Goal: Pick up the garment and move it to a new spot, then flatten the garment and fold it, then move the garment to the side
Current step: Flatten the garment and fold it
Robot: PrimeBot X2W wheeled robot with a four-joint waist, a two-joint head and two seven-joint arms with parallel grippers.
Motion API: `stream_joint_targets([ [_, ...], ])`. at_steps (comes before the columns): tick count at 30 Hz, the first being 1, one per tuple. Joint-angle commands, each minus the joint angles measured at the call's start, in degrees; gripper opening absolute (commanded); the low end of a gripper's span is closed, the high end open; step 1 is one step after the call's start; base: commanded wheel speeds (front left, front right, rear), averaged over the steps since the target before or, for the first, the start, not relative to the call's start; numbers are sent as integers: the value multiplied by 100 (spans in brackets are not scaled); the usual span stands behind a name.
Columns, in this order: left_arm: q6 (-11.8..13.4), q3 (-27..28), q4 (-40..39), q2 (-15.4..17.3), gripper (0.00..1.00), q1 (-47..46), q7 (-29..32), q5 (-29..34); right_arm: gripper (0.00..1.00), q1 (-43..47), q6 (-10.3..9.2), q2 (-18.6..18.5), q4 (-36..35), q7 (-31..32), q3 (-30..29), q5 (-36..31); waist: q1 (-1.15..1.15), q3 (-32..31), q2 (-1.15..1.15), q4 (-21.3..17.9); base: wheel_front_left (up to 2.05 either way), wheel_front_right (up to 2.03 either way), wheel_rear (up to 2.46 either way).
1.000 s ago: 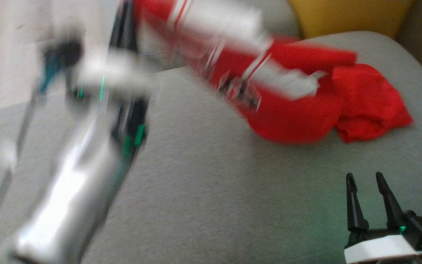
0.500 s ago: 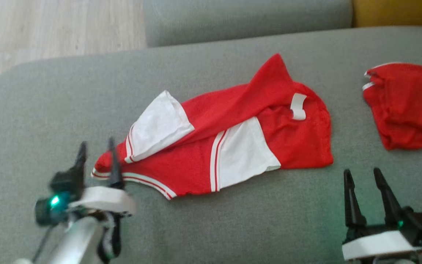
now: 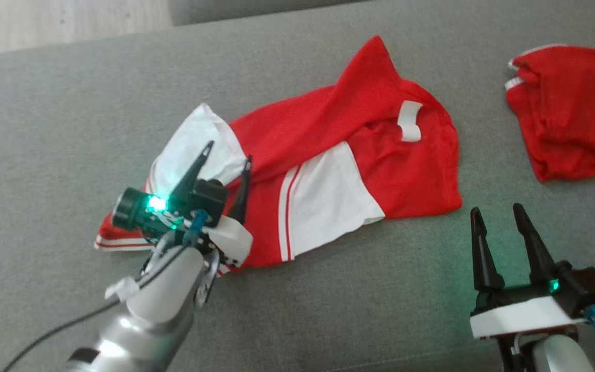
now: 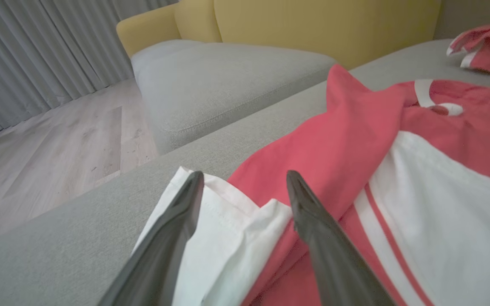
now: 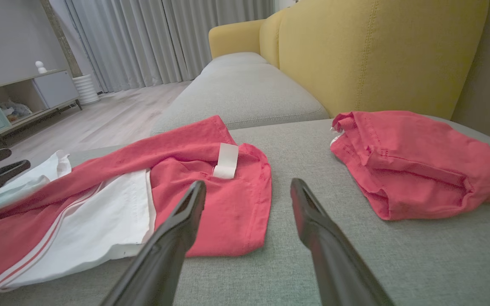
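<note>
While the garment (image 3: 359, 155) is lying along the sofa (image 3: 328, 310), slanting near-left to far-right, its white left end is being overhung by the left gripper (image 3: 229, 152), wide open and empty; the right gripper (image 3: 497, 207), also open, is being held apart.

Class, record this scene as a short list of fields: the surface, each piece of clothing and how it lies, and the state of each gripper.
Surface: grey sofa cushion, yellow backrest behind
Garment: red-and-white garment, spread out but creased
Second item: red garment, crumpled, lying apart on the right
Left gripper: open, over the red-and-white garment's white end
Right gripper: open, over bare cushion, holding nothing
</note>
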Motion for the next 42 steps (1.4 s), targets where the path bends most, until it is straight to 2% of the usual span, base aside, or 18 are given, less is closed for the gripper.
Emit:
stream_joint_targets([
  [1,35,138,-27,81,100,-221,7,16,100,-189,-4,-64,-159,-23,147,-21,-1,88,0,-78,0,0,0],
  [7,-199,50,620,-44,100,-365,163,-76,100,-228,-4,-86,-146,-23,114,2,-1,160,0,-112,0,0,0],
  [8,-261,29,688,-72,82,-362,166,-99,100,-228,-4,-86,-143,-23,106,-2,-1,156,0,-105,0,0,0],
  [9,-325,14,745,-105,50,-356,166,-131,100,-228,-4,-85,-140,-23,95,-7,-1,150,0,-93,0,0,0],
  [10,-387,-1,790,-136,33,-356,151,-157,100,-227,-4,-83,-139,-23,85,-11,-1,143,0,-76,0,0,0],
  [11,-425,-18,830,-160,4,-361,119,-168,100,-226,-4,-82,-140,-23,84,-13,-1,133,0,-58,0,0,0],
  [12,-459,-42,866,-179,0,-368,86,-168,100,-227,-4,-81,-139,-23,91,-14,-1,124,0,-39,0,0,0],
  [17,-422,-18,767,-236,0,-408,-244,-170,100,-219,-4,-81,-163,-23,79,-26,-1,58,0,113,0,0,0],
  [21,-232,139,269,-179,0,-317,-385,-165,100,-215,-4,-158,-183,-23,58,21,-1,48,0,344,0,0,0],
  [25,-8,343,-544,75,0,-203,-409,-28,100,-419,-4,-338,-92,-23,41,309,-1,148,0,611,0,0,0],
  [28,127,520,-1245,300,0,-93,-411,114,100,-821,-4,-610,212,-23,114,715,-1,270,0,764,0,0,0],
  [29,127,520,-1245,300,0,-93,-411,114,100,-821,-4,-610,212,-23,114,715,-1,270,0,764,0,0,0],
  [32,186,648,-1736,466,0,-12,-412,195,100,-1464,-4,-1055,713,36,317,1167,-1,436,0,904,0,0,0],
  [34,191,693,-1917,541,0,-10,-412,223,100,-2009,-4,-1453,1041,290,538,1404,-1,578,0,1000,0,0,0],
  [37,196,734,-2119,597,0,-104,-413,279,100,-2847,-4,-1992,1471,838,880,1781,-1,839,0,1154,0,0,0],
  [42,153,747,-2347,535,0,-331,-413,340,100,-3923,-4,-2517,2122,1949,1470,2935,-1,1249,0,1493,0,0,0],
])
